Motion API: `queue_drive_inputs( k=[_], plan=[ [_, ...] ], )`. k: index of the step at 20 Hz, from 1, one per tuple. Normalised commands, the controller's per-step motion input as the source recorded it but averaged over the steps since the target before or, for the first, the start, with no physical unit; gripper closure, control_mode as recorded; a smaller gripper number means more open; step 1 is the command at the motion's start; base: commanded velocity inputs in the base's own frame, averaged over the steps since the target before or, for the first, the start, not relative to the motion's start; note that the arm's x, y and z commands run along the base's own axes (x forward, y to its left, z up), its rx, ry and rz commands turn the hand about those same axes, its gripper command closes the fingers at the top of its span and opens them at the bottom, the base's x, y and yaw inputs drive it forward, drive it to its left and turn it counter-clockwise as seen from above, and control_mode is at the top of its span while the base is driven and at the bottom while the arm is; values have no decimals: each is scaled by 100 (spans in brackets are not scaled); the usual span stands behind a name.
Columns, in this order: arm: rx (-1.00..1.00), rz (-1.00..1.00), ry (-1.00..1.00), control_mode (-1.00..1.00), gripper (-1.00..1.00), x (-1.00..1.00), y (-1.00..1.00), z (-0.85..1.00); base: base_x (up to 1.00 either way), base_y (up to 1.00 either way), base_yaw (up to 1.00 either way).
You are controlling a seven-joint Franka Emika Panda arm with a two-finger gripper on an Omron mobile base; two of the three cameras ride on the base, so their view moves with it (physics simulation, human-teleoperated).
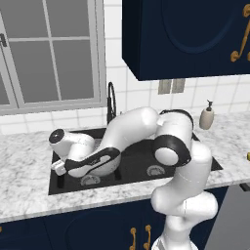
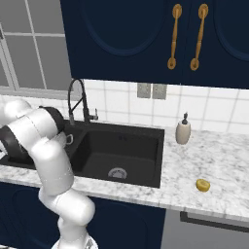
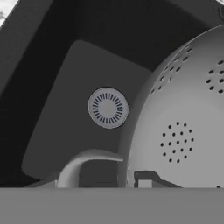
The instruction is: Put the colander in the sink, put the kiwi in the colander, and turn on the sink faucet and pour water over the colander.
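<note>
The hand view shows the colander [image 3: 183, 131], a light grey bowl full of small holes, taking up the right side, with a loop handle at its lower left. My gripper [image 3: 120, 177] is shut on the colander's rim, one finger on each side. It hangs low inside the left basin of the black sink [image 1: 139, 146], near the round silver drain [image 3: 108, 107]. In the right base view my arm hides most of the colander [image 2: 68, 139]; one small loop handle shows. The kiwi [image 2: 203, 185] lies on the counter right of the sink. The black gooseneck sink faucet [image 1: 111, 100] stands behind the basins.
A beige soap dispenser [image 2: 183, 131] stands on the marble counter [image 2: 214, 155] right of the sink. Dark blue wall cabinets [image 2: 146, 39] hang overhead. A window [image 1: 49, 53] is at the back left. My forearm lies across the divider between the basins.
</note>
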Motion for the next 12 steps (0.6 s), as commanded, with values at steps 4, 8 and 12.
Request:
queue_drive_inputs(
  k=[4, 8, 12],
  plan=[
    [-7, 9, 8, -100, 100, 5, 49, -26, 0, 0, 0],
    [-10, 9, 4, -100, 100, 8, 58, -17, 0, 0, 0],
    [-12, 7, 4, -100, 100, 33, 45, -12, 0, 0, 0]
  ],
)
